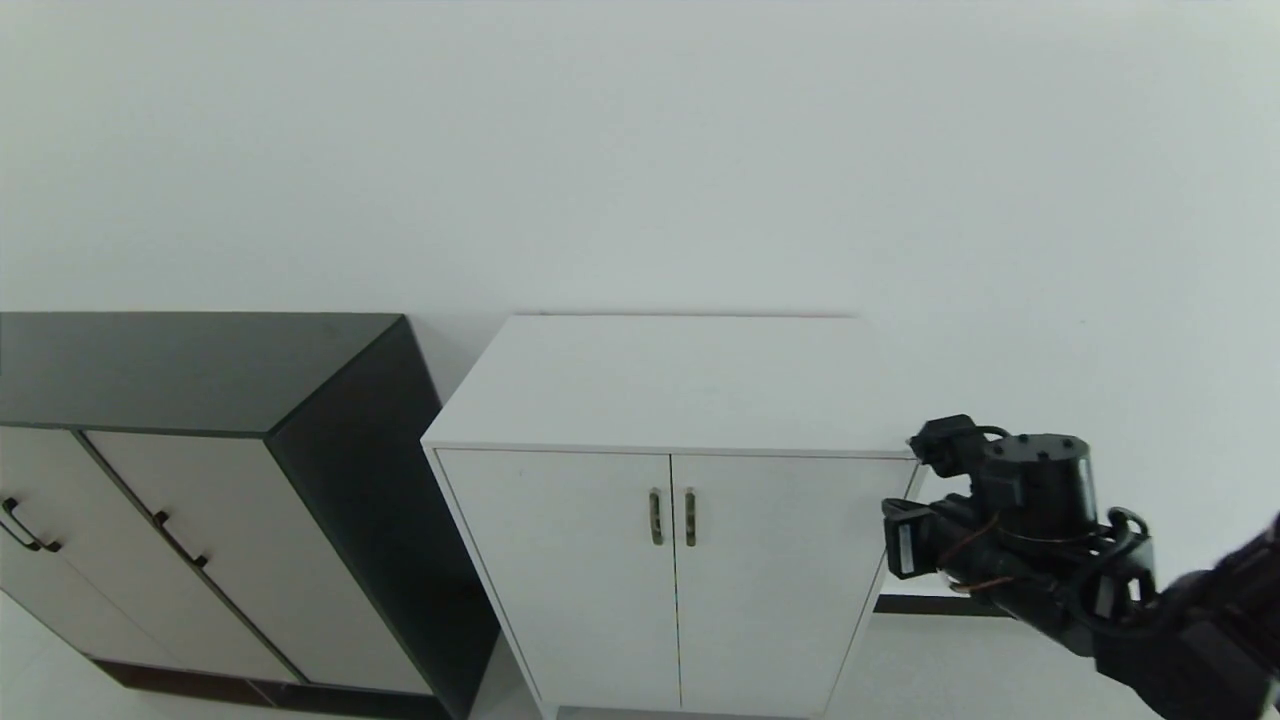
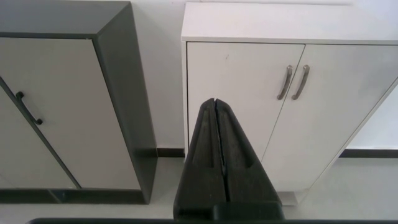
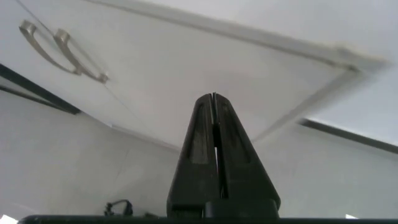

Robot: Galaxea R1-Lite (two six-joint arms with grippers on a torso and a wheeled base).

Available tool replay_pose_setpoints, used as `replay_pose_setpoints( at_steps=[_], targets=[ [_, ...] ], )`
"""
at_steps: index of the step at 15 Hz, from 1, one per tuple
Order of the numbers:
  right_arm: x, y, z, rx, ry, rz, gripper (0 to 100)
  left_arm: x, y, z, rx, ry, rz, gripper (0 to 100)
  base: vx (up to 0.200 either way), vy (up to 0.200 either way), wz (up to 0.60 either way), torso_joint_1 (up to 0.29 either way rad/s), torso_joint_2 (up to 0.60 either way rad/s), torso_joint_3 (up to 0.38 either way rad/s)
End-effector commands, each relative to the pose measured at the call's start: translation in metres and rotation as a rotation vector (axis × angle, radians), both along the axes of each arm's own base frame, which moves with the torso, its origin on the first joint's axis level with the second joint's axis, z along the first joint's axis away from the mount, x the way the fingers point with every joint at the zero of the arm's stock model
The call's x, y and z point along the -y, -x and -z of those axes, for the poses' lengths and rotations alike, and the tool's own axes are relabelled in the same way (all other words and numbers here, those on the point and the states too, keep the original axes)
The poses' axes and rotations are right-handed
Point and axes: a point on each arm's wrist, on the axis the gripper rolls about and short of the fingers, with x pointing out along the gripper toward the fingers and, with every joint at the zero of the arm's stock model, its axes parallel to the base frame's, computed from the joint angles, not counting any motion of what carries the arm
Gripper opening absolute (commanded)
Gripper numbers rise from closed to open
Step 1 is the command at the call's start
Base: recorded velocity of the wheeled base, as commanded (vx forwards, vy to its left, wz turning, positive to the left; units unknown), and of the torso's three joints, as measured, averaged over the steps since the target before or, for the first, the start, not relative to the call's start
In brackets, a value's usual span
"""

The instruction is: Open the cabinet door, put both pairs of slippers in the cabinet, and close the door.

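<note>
Pressed together right in front of my right wrist camera, the two black fingers of my right gripper (image 3: pixel 214 99) meet tip to tip with nothing between them. My left gripper (image 2: pixel 214 102) is likewise pinched closed on nothing.

From my head, the white cabinet (image 1: pixel 660 390) stands at 6 o'clock with both doors closed, and a dark cabinet (image 1: pixel 370 480) is at its 9 o'clock. My right gripper sits on the white cabinet's 3 o'clock side, just beside its upper front corner. I cannot tell whether it touches. My left gripper faces the door fronts from well apart.

At the centre seam, the left handle (image 1: pixel 655 516) and the right handle (image 1: pixel 690 517) stand upright side by side.

I judge the right door (image 1: pixel 780 570) to be a stiff, fairly light panel hinged at its outer edge. Its handle looks like a slim, smooth metal bar, likely slippery. I would spread my fingers, straddle that bar at mid-length, pinch firmly, and pull along the door's arc rather than straight out.
</note>
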Motion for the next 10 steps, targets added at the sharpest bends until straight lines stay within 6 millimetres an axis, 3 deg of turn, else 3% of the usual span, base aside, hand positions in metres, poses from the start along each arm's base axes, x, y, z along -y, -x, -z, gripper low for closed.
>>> replay_pose_setpoints(
  at_steps=[1,7,10],
  targets=[
    [0.044,0.051,-0.018,0.035,0.002,0.092,0,0.000,0.000,0.000,0.000,0.000,-0.001,0,0.000,0.000,0.00,0.000,0.00,0.000],
    [0.125,0.135,-0.041,0.190,0.035,0.389,0,0.000,0.000,0.000,0.000,0.002,-0.001,0,0.000,0.000,0.00,0.000,0.00,0.000],
    [0.134,0.186,-0.043,0.246,-0.006,0.363,0,0.000,0.000,0.000,0.000,0.002,-0.001,0,0.000,0.000,0.00,0.000,0.00,0.000]
  ],
)
